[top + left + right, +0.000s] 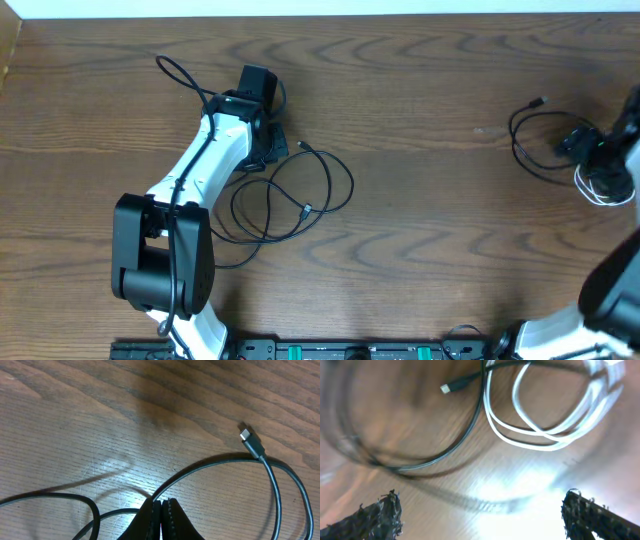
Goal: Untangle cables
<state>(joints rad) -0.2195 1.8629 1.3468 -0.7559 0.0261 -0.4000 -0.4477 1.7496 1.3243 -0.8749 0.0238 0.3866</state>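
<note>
A thin black cable (345,185) lies in loose loops on the wooden table beside my left arm. My left gripper (272,150) is shut on one strand of this cable (220,458) at its fingertips (162,502). One of the cable's plugs (248,440) lies free on the wood ahead. At the far right, a white cable (600,192) lies coiled by another black loop (520,150). My right gripper (585,148) hovers over them, open and empty (481,494). The white coil (545,435) and a black strand (470,425) with its plug (447,387) lie ahead of the fingers.
The table's back edge (320,18) runs along the top of the overhead view. The left arm's base (246,349) stands at the front left, with its own thick wire (180,75) arching toward the back. The right arm (610,290) enters at the front right corner.
</note>
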